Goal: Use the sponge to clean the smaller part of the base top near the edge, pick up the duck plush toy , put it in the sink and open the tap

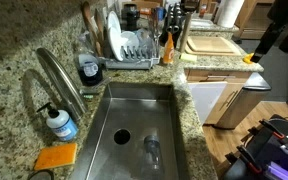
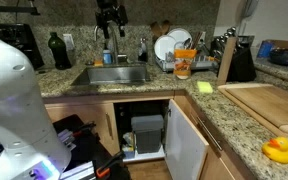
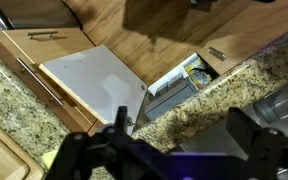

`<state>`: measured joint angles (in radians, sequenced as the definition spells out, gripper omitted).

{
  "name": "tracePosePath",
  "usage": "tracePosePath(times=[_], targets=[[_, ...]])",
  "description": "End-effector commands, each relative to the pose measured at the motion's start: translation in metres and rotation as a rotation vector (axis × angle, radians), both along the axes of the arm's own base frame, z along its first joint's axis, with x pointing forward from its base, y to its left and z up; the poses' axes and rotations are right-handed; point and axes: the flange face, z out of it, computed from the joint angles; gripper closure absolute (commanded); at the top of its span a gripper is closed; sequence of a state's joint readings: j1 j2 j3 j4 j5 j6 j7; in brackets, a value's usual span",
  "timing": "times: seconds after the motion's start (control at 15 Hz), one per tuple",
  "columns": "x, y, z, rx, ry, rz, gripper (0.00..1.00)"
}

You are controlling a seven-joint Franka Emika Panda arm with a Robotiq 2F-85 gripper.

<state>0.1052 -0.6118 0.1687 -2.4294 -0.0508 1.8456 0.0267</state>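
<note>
Sponge (image 2: pixel 204 87), yellow-green, lies untouched on the granite base top (image 2: pixel 212 108) off to one side of the claw (image 3: pixel 169 155), whose fingers hang spread and empty over the counter edge, likely lining up to grasp it, the duck plush toy (image 2: pixel 279 150) farther along.

Arm: the white link (image 2: pixel 14 100) fills the left foreground in an exterior view.
Wrist end: a dark shape (image 1: pixel 280 28) at the upper right in an exterior view.
Gripper (image 3: pixel 159 160): at the bottom edge of the wrist view, jaws spread wide, nothing between them.
Fingers (image 3: pixel 74 155): dark and blurred.
</note>
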Motion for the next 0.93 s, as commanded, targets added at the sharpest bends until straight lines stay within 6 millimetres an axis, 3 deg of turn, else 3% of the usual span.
tracePosePath(times=[0.0, 0.2, 0.33, 0.67, 0.8, 0.87], targets=[[0.000, 0.000, 0.001, 0.000, 0.001, 0.000, 0.00], [0.000, 0.000, 0.001, 0.000, 0.001, 0.000, 0.00], [0.032, -0.032, -0.016, -0.005, -0.072, -0.142, 0.00], [0.099, -0.130, -0.034, 0.112, -0.207, -0.405, 0.00], [0.111, -0.159, -0.048, 0.146, -0.214, -0.521, 0.00], [0.094, -0.142, -0.039, 0.119, -0.212, -0.433, 0.00]])
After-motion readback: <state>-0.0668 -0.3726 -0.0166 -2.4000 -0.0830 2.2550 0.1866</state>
